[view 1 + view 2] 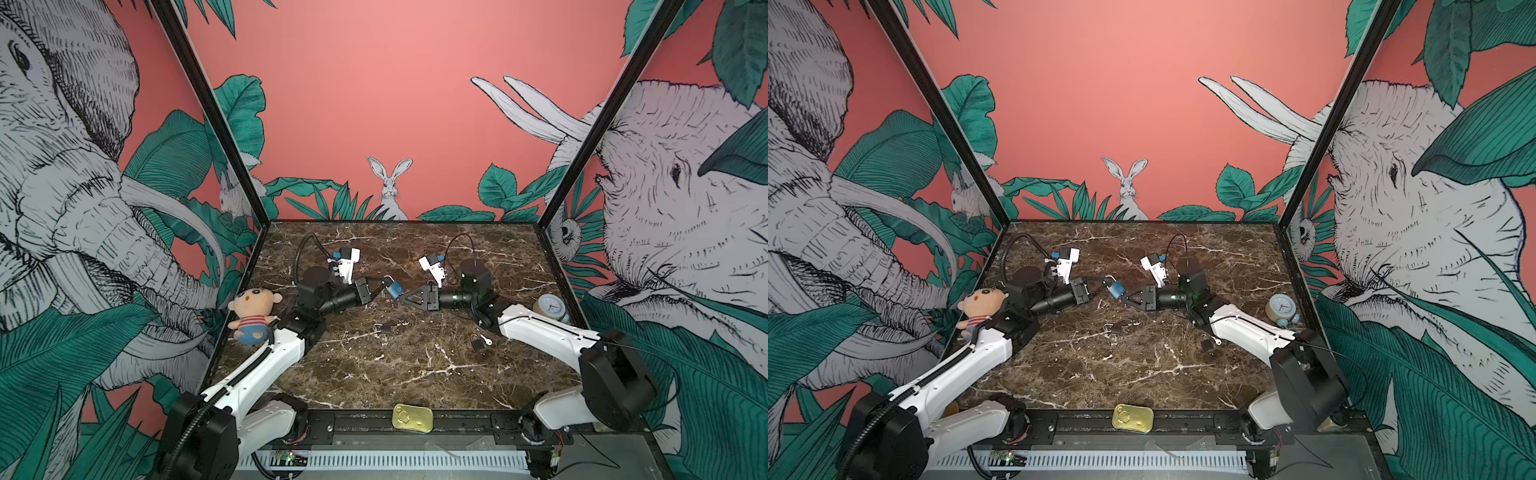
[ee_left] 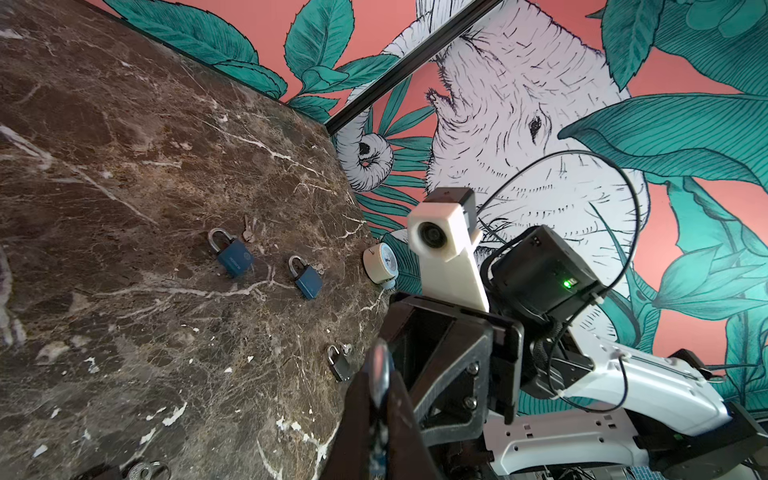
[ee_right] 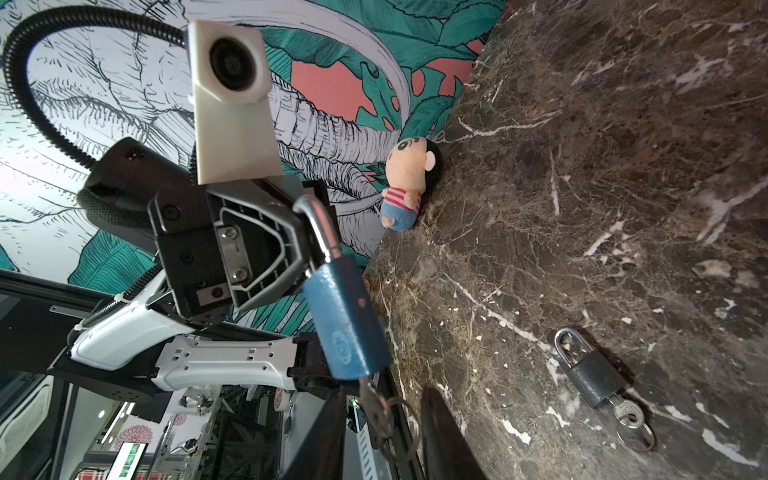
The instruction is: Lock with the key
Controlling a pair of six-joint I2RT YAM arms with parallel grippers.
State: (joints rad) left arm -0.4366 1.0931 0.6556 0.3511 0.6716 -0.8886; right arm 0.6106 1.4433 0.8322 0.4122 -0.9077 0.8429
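Left claw (image 1: 381,285), pressed together on the steel shackle (image 3: 322,226) of a blue padlock (image 3: 347,320). It holds the lock clear of the table (image 1: 374,374), above the middle, in both top views. Gripping the shackle leaves the lock body and its lower face free. The body slants away from the claw, so the keyed end points at the opposite arm.

A key (image 3: 374,405) sits in that lower face, and its key ring (image 3: 401,432) dangles beneath. Right claw (image 1: 402,300), fingers spread, lies level with the lock. One finger is on each side of the key bow, and neither clearly touches it. This placement suggests the step in hand is closing on the bow to turn it while the left claw resists the twist. Since the lock hangs from one pinch point, it would probably swivel if pushed off-axis.

The far leg of the shackle looks seated in the body.

A dark padlock (image 3: 590,374) with its own key lies flat on the table, well apart from the work. A plush doll (image 1: 253,309) and an alarm clock (image 1: 550,306) stand at opposite table edges, clear of both arms.
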